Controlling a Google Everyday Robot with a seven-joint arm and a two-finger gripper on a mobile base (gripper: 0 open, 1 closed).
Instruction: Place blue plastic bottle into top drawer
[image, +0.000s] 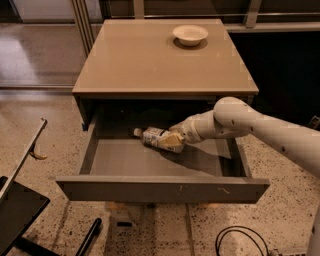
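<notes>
The top drawer (160, 189) is pulled wide open below the tan table top. The blue plastic bottle (159, 139) lies on its side inside the drawer near the back. Its cap points left and its label faces up. My gripper (179, 138) reaches into the drawer from the right and is open at the bottle's base end. The bottle rests on the drawer floor, and a shadow falls beneath it. My fingers are mostly hidden against the bottle.
A round white bowl (190, 34) stands at the back right of the table top (150, 60). My white arm (260, 127) crosses the drawer's right side. A black cable (240, 240) lies on the speckled floor at lower right. A dark frame (25, 165) stands at the left.
</notes>
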